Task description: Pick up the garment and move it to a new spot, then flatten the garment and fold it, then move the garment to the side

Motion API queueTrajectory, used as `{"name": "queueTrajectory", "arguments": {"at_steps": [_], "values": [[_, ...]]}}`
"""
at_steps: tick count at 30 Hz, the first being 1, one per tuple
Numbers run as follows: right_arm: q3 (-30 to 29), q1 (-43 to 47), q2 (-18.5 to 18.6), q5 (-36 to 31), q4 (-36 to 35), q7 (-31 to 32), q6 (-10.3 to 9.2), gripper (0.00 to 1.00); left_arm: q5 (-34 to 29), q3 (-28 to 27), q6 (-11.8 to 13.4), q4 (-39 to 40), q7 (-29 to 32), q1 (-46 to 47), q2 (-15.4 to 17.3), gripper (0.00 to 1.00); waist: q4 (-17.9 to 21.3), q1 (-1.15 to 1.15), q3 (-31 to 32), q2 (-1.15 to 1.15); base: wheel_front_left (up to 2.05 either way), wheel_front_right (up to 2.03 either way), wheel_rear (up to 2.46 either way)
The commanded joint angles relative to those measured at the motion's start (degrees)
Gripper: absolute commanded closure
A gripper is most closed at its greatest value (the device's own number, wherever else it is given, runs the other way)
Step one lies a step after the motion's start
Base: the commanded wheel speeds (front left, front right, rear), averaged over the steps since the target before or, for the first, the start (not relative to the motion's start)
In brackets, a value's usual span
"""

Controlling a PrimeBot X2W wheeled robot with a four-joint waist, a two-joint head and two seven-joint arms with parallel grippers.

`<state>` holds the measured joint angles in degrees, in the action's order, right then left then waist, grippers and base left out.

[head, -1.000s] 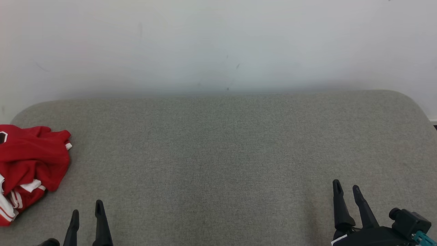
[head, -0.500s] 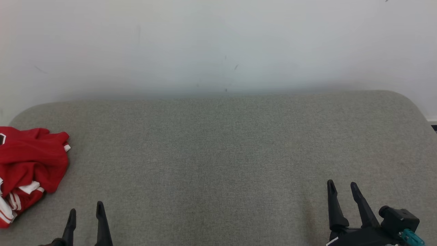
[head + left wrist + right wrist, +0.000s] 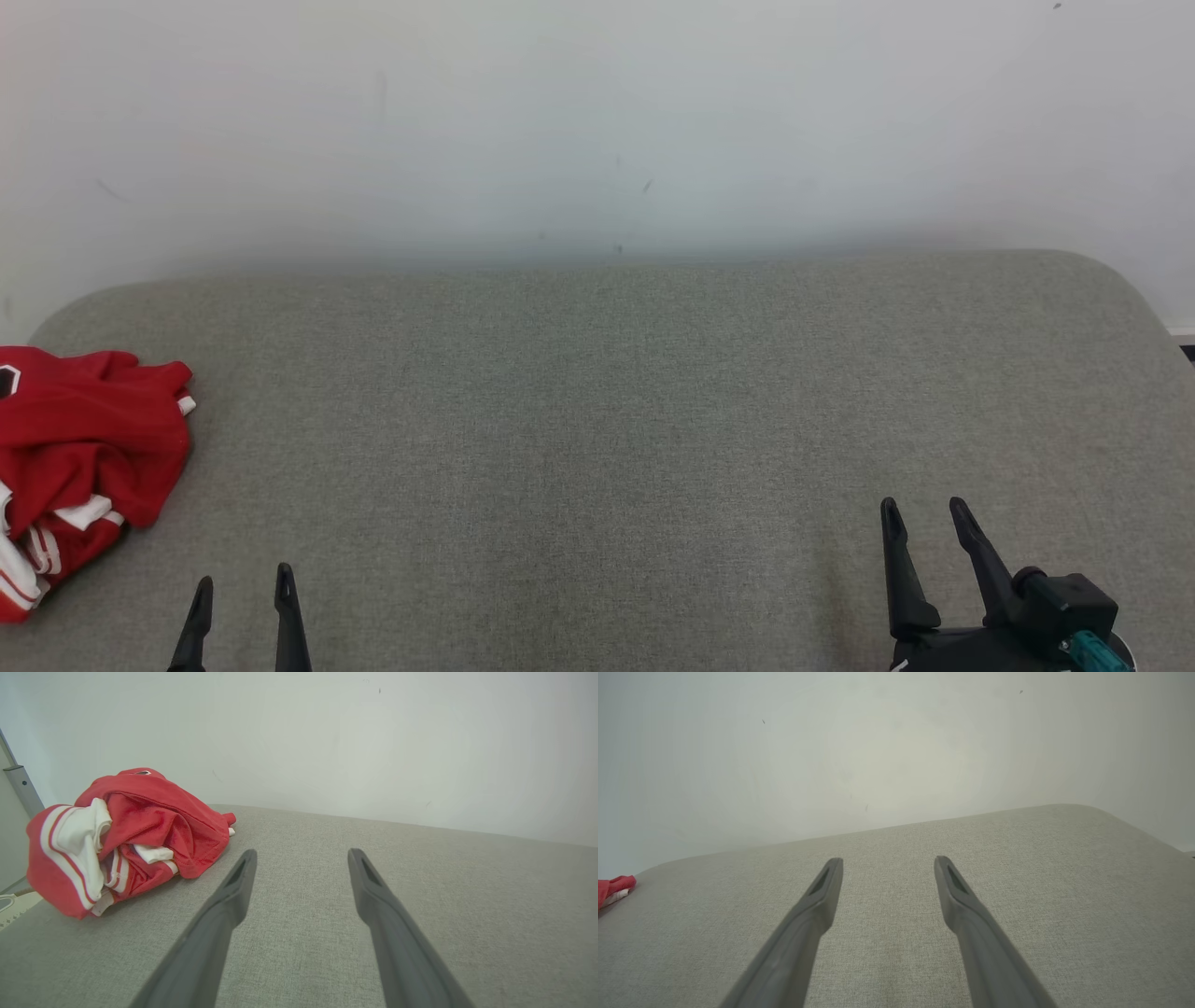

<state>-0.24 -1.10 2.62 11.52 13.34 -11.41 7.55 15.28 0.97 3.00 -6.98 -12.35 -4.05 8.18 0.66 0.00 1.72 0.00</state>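
— Where is the garment lying?
— The garment point(image 3: 89, 467), red with white stripes, is lying crumpled in a heap at the far left of the grey padded surface point(image 3: 597, 420), on the robot's left. Part of it is running off the left edge of the head view.
— And what is the left gripper doing?
— The left gripper point(image 3: 244, 577) is hovering low at the near edge, to the right of the heap and a little nearer the robot. Its jaws are standing wide apart, with grey fabric showing between them. In the left wrist view its fingers point(image 3: 236, 882) are pointing past the heap's right side, near it but not touching.
— Is the right one gripping anything?
— No. The right gripper point(image 3: 924, 505) is sitting well apart from the garment, over the right side of the surface. Its jaws are spread and its fingers are pointing toward the pale wall point(image 3: 597, 121). In the right wrist view a red corner of the heap is peeking in at the left edge.
— So the garment is resting free?
— Yes, it is lying on the surface with neither gripper touching it.
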Motion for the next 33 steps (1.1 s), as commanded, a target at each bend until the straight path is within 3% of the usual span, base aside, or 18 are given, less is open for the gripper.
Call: {"name": "queueTrajectory", "arguments": {"at_steps": [1,24,33], "values": [[0.2,-0.2,0.3,-1.4,-0.2,-0.6,-0.09,0.0,-1.6,0.0,0.0,-0.1,-0.5,-0.5,0.6,0.0,0.0,0.0,0.0,0.0,0.0,0.0,0.0],[0.1,0.0,0.4,-11.4,-0.3,-3.4,-0.11,0.0,-9.6,0.5,-0.4,-0.3,-2.6,-1.1,1.9,0.0,0.4,0.0,0.8,0.0,0.0,0.0,0.0],[-0.2,0.4,0.4,-11.6,-0.6,-3.8,-0.12,0.0,-10.3,0.2,-0.6,-0.4,-2.8,-0.9,2.2,0.0,0.5,0.0,0.9,0.0,0.0,0.0,0.0]]}}
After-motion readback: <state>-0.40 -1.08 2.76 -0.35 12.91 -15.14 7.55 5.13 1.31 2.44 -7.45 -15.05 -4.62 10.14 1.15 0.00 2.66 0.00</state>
